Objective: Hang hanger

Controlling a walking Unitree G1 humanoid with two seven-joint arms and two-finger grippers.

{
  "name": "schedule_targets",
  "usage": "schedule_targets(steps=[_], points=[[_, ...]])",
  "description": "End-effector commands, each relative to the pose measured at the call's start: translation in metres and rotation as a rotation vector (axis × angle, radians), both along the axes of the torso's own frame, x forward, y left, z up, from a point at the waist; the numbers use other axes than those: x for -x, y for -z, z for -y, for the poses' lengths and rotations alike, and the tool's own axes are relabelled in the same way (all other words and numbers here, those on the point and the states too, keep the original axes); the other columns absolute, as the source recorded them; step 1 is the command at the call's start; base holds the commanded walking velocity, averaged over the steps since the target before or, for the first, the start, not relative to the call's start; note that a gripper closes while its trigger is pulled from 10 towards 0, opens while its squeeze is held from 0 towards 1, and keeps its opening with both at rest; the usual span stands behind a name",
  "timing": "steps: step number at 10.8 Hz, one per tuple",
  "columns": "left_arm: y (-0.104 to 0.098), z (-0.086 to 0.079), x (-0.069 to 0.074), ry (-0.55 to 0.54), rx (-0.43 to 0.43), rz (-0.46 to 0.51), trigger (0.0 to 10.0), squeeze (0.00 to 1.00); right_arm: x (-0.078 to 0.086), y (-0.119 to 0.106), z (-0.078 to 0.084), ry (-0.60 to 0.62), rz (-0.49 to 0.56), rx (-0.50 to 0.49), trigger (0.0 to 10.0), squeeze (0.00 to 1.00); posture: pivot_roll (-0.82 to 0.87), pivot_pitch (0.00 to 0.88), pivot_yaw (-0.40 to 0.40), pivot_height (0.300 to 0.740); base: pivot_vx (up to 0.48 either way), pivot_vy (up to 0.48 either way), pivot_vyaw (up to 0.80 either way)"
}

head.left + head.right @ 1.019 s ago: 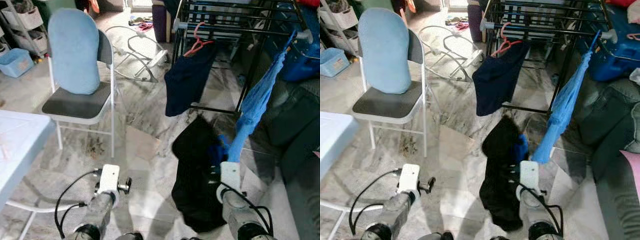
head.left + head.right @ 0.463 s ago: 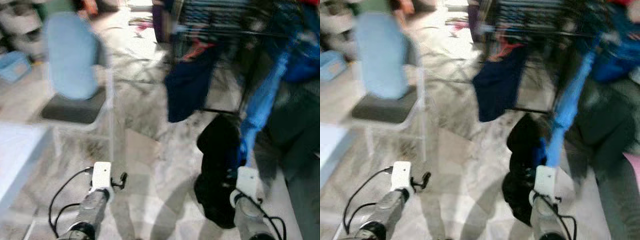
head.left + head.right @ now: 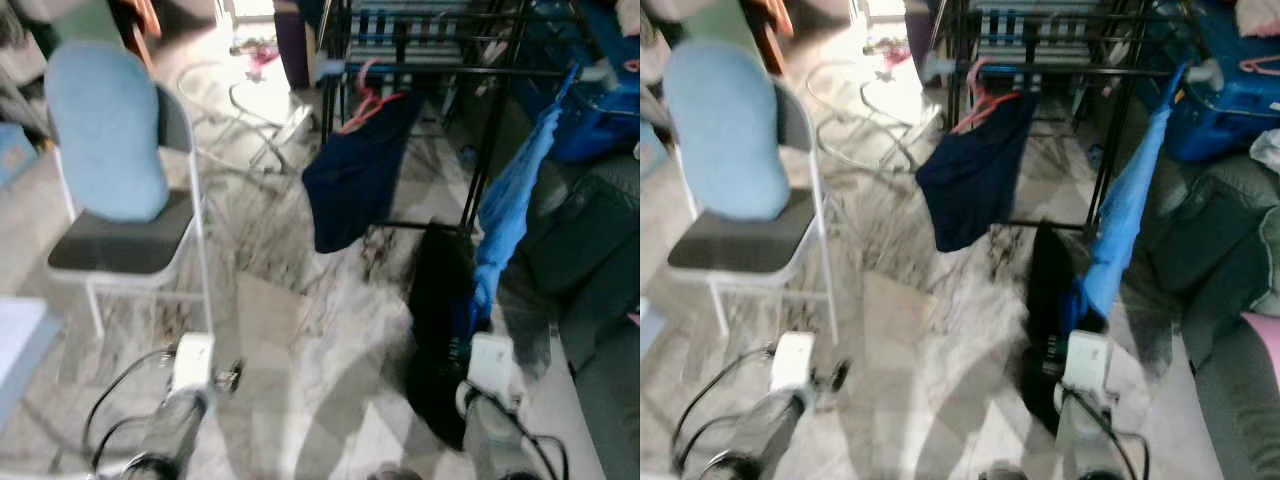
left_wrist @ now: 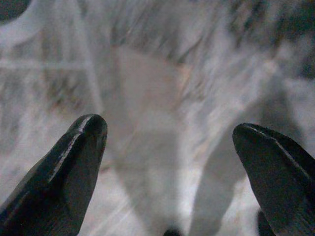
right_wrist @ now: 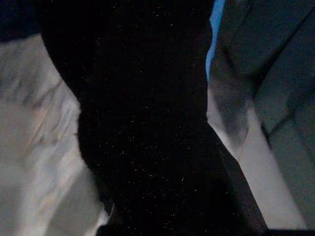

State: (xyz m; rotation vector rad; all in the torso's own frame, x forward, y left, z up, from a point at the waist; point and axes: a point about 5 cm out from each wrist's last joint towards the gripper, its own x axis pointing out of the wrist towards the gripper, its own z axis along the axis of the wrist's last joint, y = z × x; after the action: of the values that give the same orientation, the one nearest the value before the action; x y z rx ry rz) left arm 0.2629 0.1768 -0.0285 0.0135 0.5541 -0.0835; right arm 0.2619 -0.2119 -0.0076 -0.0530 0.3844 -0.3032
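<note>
Now, right gripper [image 3: 470, 350]: fingers hidden behind the black garment [image 3: 440, 330], grip state unclear.
Garment: soft, light, swings.
Hold: hanger hook, unseen.
Left gripper [image 4: 170, 152]: wide, empty.

A lived-in room of a home, used for drying laundry. A black metal drying rack [image 3: 440, 60] stands on a marble-patterned tile floor [image 3: 290, 330], and a dark navy garment [image 3: 355, 175] hangs from it on a pink hanger [image 3: 365, 95] — beside it a bright blue cloth [image 3: 510, 215] is draped from the rack's corner. A folding chair [image 3: 120, 250] with a grey seat carries a pale blue cushion [image 3: 105, 130] against its back. Farther off, clothes lie scattered on the floor [image 3: 250, 50] near a white wire frame [image 3: 245, 110], and a blue plastic bin [image 3: 1230, 100] sits behind the rack — ordinary household clutter.
</note>
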Motion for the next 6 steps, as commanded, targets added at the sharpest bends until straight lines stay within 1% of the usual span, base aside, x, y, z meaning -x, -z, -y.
schedule_targets(steps=[1,2,4,5,6], points=[[0.005,0.008,0.006,0.028,0.014,-0.024,10.0,0.0,-0.004,-0.009,0.007,0.019,0.047,0.019,10.0,0.0,-0.16,0.123,0.037,0.74,0.416,0.0,0.0],[0.002,0.018,0.001,0.043,0.049,0.0,10.0,0.0,-0.014,-0.02,0.011,0.011,0.075,0.024,10.0,0.0,-0.17,0.126,0.038,0.74,0.412,0.0,0.0],[-0.002,0.032,-0.004,0.07,0.076,0.02,10.0,0.0,-0.034,-0.041,0.02,-0.008,0.114,0.025,10.0,0.0,-0.18,0.126,0.034,0.74,0.414,0.0,0.0],[-0.01,0.036,-0.013,0.081,0.085,0.059,10.0,0.0,-0.042,-0.048,0.021,-0.026,0.12,0.018,10.0,0.0,-0.19,0.124,0.036,0.74,0.42,0.0,0.0],[-0.016,0.039,-0.019,0.094,0.089,0.087,10.0,0.0,-0.049,-0.052,0.018,-0.05,0.113,0.005,10.0,0.0,-0.2,0.124,0.042,0.74,0.428,0.0,0.0]])
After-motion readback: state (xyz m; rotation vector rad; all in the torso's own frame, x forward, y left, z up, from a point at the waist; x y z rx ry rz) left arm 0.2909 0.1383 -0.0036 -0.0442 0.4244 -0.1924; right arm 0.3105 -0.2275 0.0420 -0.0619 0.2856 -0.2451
